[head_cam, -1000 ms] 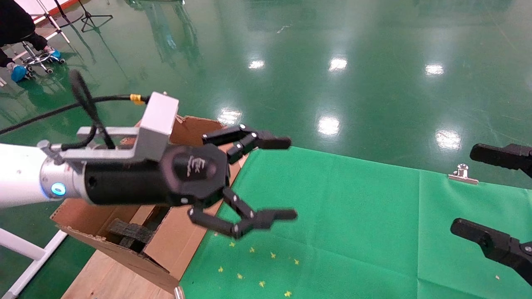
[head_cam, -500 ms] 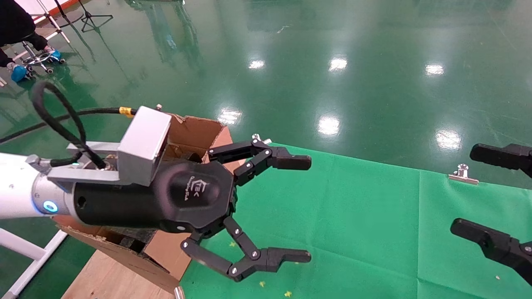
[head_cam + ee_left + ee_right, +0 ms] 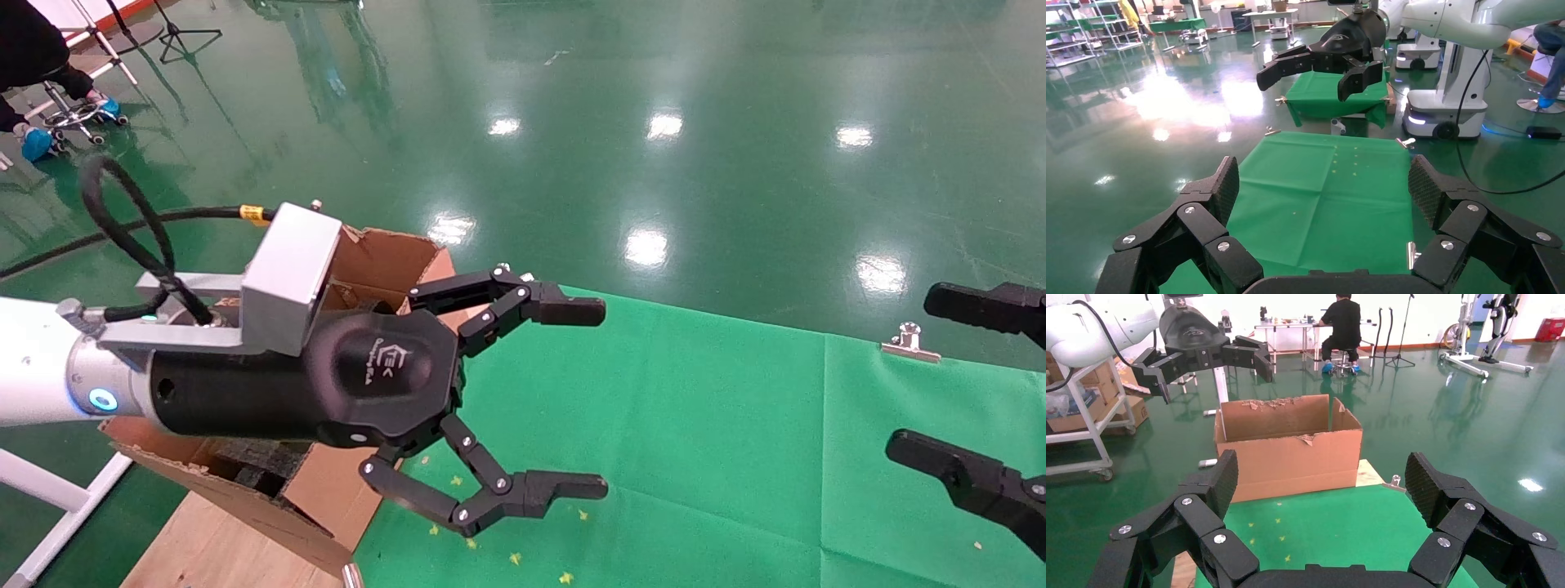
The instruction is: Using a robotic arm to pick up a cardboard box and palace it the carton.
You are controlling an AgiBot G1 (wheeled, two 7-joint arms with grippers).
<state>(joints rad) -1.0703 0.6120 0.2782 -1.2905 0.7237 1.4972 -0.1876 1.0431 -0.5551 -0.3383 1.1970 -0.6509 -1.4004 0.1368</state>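
the robotic arm's left gripper (image 3: pixel 584 400) hangs over the left edge of the green cloth (image 3: pixel 695 425), its two black fingers spread wide with nothing between them, a stance that suggests either a drop just finished or a reach not yet begun. just beside it, off the cloth's left edge, the carton (image 3: pixel 1291 450) stands on a wooden board (image 3: pixel 212 547) with its torn flaps upright, placed close enough that a short swing of the arm would clear the rim; a black foam piece (image 3: pixel 253 461) shows inside, under the wrist. the cardboard box is nowhere to be seen on the cloth, which carries only small yellow specks (image 3: pixel 515 558) near its front edge; whether the box already lies inside the carton cannot be told, since the arm hides most of the opening. the right gripper (image 3: pixel 968 384) waits parked over the cloth's right edge, its fingers likewise wide apart and holding nothing. a metal clip (image 3: pixel 909 343) pins the cloth at its far edge, likely to keep it from sliding under the work. across the shiny green floor (image 3: pixel 654 122), a seated person (image 3: pixel 1344 324) works at a far table.
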